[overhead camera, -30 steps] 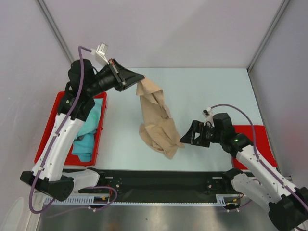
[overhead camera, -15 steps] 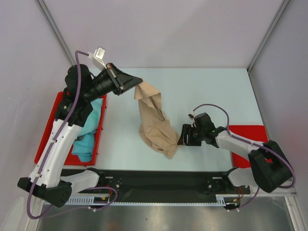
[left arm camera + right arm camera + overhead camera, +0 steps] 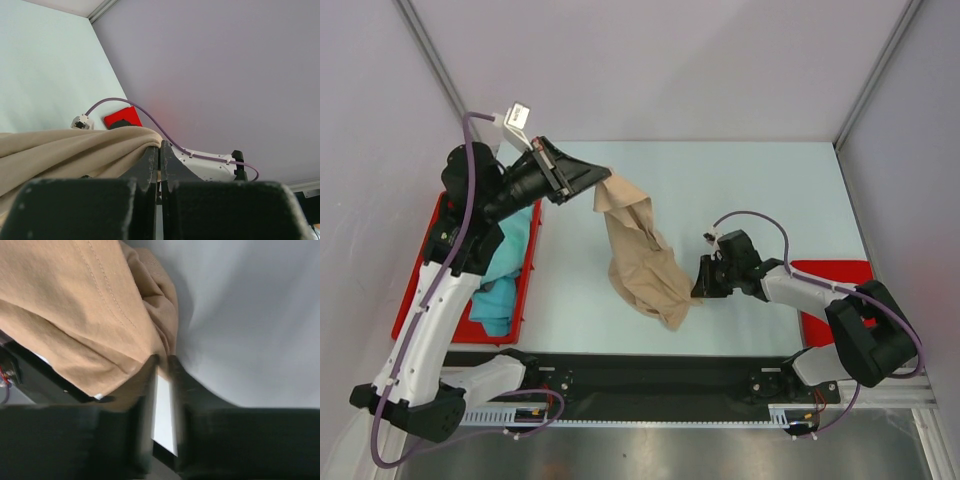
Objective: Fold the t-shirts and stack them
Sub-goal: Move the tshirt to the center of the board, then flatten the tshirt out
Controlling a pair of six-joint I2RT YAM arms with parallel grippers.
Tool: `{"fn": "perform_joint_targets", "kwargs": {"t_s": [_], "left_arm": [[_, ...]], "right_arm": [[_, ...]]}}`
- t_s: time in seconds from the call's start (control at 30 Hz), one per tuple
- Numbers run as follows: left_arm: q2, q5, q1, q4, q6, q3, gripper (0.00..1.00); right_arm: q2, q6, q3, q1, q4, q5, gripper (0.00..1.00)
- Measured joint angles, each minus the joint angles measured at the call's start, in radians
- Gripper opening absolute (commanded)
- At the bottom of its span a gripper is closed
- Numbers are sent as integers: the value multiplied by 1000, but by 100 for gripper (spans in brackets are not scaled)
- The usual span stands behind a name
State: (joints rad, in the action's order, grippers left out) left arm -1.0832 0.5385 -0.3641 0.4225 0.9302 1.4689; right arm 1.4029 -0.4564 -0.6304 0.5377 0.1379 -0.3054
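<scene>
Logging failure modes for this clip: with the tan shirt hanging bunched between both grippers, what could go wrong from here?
1. The right gripper seems to pinch only the edge of the tan t-shirt at its fingertips, so a pull could slip the cloth free.
2. The shirt hangs twisted and bunched from the left gripper, so laying it down like this may leave it crumpled rather than flat.

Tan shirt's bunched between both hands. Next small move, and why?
Probably draw the right hand rightward, away from the left hand, to spread the tan shirt. Both hands look shut on it, left at its top, right at its lower edge near the table, and the cloth hangs as a narrow bunched strip, too crumpled to fold.
</scene>
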Motion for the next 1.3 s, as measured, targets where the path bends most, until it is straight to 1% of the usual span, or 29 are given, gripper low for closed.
{"fn": "perform_joint_targets", "kwargs": {"t_s": [0.07, 0.1, 0.13, 0.2, 0.3, 0.47, 0.53, 0.67, 0.8, 0.87, 0.93, 1.03, 1.1, 1.13, 1.3], "left_arm": [[4, 0, 0, 5, -6, -1, 0], [5, 0, 0, 8, -14, -1, 0], [6, -1, 0, 10, -16, -1, 0], [7, -3, 0, 21, -31, -1, 0], [7, -10, 0, 51, -53, 2, 0], [0, -48, 0, 146, -122, 68, 0], [-11, -68, 6, 182, -154, 121, 0], [-59, -103, 37, 263, -226, 294, 0], [-109, -149, 59, 301, -302, 471, 0], [-117, -174, 66, 304, -332, 521, 0], [-117, -197, 73, 308, -355, 547, 0], [-122, -223, 82, 320, -376, 576, 0], [-127, -235, 86, 325, -387, 583, 0], [-129, -241, 87, 327, -391, 582, 0], [-134, -259, 93, 348, -401, 582, 0]], "right_arm": [[0, -2, 0, 0, -1, -3, 9], [0, -3, 0, 0, 1, -5, 2], [-2, -2, 0, 0, 6, -5, 0], [-17, -3, -2, 0, 31, -1, 0], [-88, -1, -28, 0, 109, 24, 0], [-254, 8, -155, -3, 243, 85, 0], [-313, 13, -221, -5, 289, 97, 0], [-381, 25, -360, -6, 425, 106, 0], [-416, 39, -502, -6, 560, 117, 0], [-428, 47, -594, -6, 628, 125, 0], [-431, 53, -706, -6, 687, 144, 0], [-434, 66, -857, -6, 718, 173, 0], [-428, 72, -985, -6, 739, 193, 0], [-428, 74, -1002, -6, 739, 198, 0], [-399, 97, -1186, -6, 764, 229, 0]]}}
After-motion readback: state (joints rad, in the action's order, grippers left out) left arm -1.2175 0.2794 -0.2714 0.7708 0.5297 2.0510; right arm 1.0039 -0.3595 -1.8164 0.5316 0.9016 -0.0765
